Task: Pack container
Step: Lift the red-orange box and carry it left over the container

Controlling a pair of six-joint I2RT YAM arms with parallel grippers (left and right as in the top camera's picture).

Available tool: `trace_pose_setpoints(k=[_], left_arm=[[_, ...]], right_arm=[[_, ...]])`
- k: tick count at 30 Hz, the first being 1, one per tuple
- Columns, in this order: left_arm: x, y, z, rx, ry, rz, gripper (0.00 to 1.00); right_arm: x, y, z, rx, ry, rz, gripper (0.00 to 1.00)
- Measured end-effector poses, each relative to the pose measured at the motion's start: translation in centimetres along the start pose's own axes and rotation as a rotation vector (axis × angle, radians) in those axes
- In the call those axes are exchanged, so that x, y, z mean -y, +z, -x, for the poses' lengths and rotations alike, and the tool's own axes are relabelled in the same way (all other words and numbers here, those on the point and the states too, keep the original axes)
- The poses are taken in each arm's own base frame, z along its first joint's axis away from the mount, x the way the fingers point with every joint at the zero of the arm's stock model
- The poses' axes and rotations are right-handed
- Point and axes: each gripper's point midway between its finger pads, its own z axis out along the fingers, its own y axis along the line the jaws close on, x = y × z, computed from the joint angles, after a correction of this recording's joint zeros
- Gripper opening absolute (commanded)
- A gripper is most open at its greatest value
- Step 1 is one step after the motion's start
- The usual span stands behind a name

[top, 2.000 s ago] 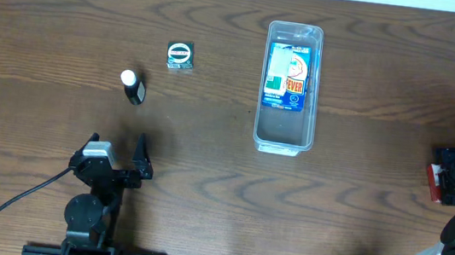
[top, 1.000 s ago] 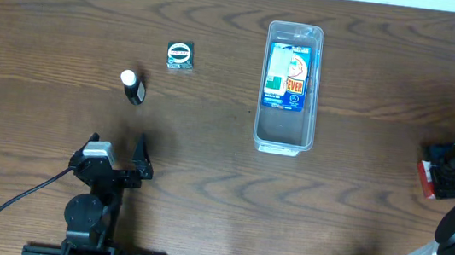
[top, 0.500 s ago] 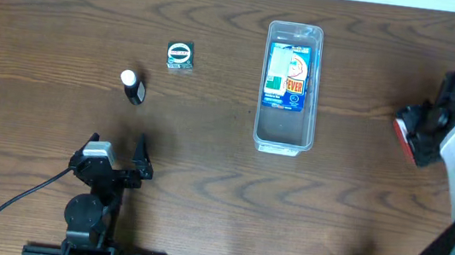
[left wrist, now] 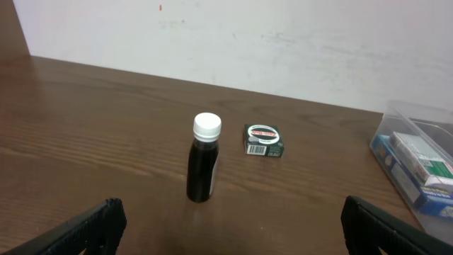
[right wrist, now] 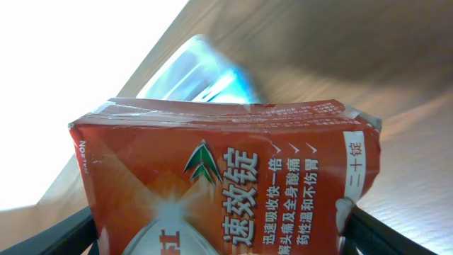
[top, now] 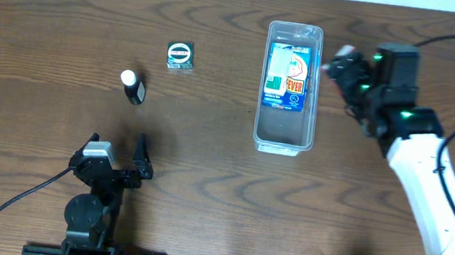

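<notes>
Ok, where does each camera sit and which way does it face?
Overhead: above the table, looking straight down on container, bottle and green box; left gripper at the near edge, right gripper beside the container.
Left wrist: low, facing the far wall past bottle, green box and container's end; its open fingers in the bottom corners.
Right wrist: close on the held red box, container blurred behind; fingers at the bottom corners.
Shared: the container shows in all three.

Left end effector [top: 115,147] spread wide, right end effector [top: 347,70] outstretched, gripping red box [right wrist: 226,177]
</notes>
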Motion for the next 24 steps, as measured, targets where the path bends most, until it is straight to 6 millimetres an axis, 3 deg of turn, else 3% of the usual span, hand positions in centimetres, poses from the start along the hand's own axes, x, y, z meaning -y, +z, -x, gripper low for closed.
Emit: trace_pose_setpoints(k=[3, 6, 13, 19, 24], left_arm=[[0.0, 0.0, 0.0, 0.0, 0.0, 0.0, 0.98], [0.0, 0.0, 0.0, 0.0, 0.0, 0.0, 0.98], [0.0, 0.0, 0.0, 0.001, 0.0, 0.0, 0.98], [0.0, 0.0, 0.0, 0.0, 0.0, 0.0, 0.98], [0.0, 0.0, 0.0, 0.0, 0.0, 0.0, 0.98]], right_arm=[[-1.9, 0.0, -1.9, -0.012, -0.065, 0.028, 0.82], [-3.3, -0.4, -2.6, 0.001, -0.124, 0.035, 0.82], [-8.1, -1.0, -0.3, 0.052, -0.232, 0.03, 0.84], [-9.4, 2.2, 0.7, 0.016, -0.29, -0.055, 0.84], [-8.5, 6.0, 0.1, -0.035, -0.326, -0.129, 0.84]])
